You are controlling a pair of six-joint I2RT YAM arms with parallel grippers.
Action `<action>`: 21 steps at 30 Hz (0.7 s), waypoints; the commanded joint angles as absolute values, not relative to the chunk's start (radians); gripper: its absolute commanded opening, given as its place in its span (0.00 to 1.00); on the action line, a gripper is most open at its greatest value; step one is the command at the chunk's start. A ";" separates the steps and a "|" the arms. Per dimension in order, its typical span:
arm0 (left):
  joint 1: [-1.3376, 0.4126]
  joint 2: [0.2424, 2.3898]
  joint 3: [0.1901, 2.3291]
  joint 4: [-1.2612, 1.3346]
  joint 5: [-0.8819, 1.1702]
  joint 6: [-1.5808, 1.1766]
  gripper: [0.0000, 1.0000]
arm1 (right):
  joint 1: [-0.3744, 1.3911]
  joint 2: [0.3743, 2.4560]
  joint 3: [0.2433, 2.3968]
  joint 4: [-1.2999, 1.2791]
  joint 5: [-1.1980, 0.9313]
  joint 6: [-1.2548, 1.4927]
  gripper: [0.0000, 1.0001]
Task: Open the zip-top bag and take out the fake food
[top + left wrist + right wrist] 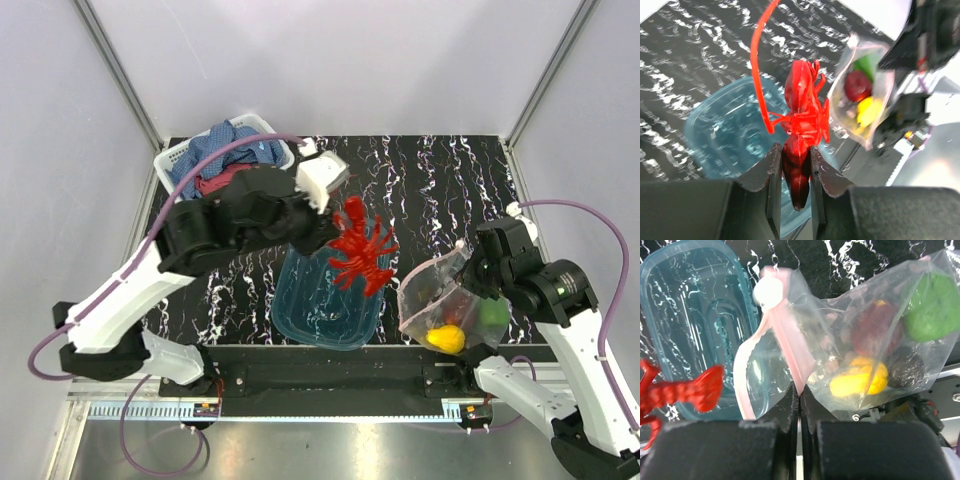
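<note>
The left gripper, jaws narrowed onto a claw of the red plastic lobster, hangs it above the edge of the teal translucent rectangular tub, probably to drop it in. Right of the tub, the right gripper, pinched shut on the pink strip of the clear crinkly zip-top bag, props its mouth open for reaching the toy fruit inside.

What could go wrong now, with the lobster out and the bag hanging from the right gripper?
The left gripper pinches only the red lobster's claw, near the teal tub's edge; it could slip and land outside the tub.
The right gripper pinches just the zip-top bag's mouth edge while the yellow fruit, green pepper and dark red fruit weigh it down; the plastic might slide free.
</note>
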State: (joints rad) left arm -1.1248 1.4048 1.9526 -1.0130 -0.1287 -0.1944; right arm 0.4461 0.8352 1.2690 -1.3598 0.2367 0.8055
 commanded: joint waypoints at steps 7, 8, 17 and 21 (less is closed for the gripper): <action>-0.956 1.261 1.662 -1.085 0.047 -0.028 0.00 | 0.445 0.879 1.381 -1.437 0.290 0.663 0.00; -0.945 1.272 1.642 -1.083 0.084 -0.022 0.00 | 0.445 0.891 1.388 -1.439 0.282 0.644 0.00; -0.844 1.459 1.562 -1.000 0.351 0.098 0.00 | 0.445 0.907 1.407 -1.442 0.189 0.604 0.00; -0.813 1.560 1.566 -0.967 0.367 0.106 0.00 | 0.445 0.899 1.407 -1.447 0.169 0.614 0.00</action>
State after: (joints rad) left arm -0.8349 1.4921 1.5501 -1.0286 0.2752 0.0467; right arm 0.4461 0.9062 1.3811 -1.3636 0.2047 0.6289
